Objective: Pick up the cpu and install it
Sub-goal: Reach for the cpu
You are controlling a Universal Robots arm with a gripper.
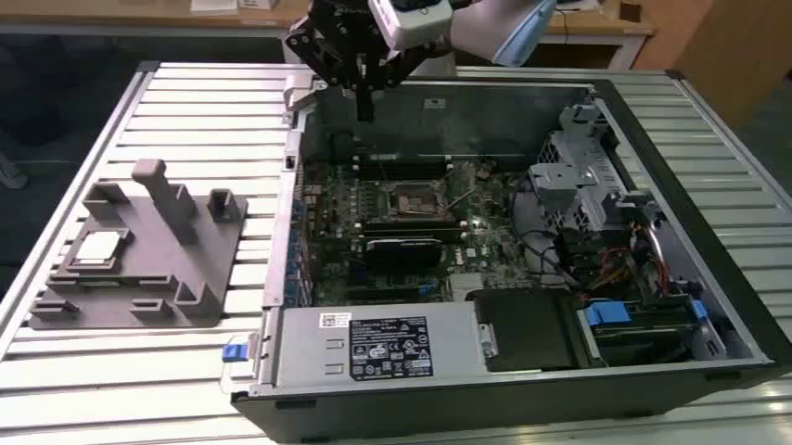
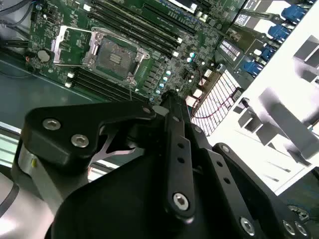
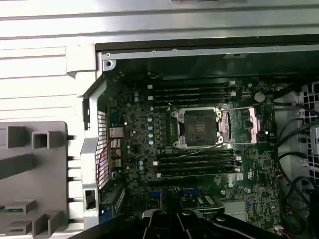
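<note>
The cpu (image 1: 99, 247), a small pale silver square, lies in a recess of the grey fixture (image 1: 148, 287) on the exterior view's left, outside the computer case. The motherboard socket (image 1: 409, 197) stands open with its load plate (image 3: 251, 124) swung aside; the bare socket (image 3: 199, 128) (image 2: 114, 55) appears in both wrist views. My gripper (image 1: 364, 116) hangs high over the case's far wall, well away from the cpu. Its black fingers (image 2: 169, 99) meet at the tip with nothing held.
The open computer case (image 1: 285, 278) holds memory sticks (image 3: 192, 92), a black heatsink block (image 1: 402, 250), a power supply (image 1: 371, 345) and a drive cage (image 1: 581, 185). The case and fixture rest on a ribbed metal table (image 1: 185, 111). The fixture's upright posts (image 1: 155, 185) rise beside the cpu.
</note>
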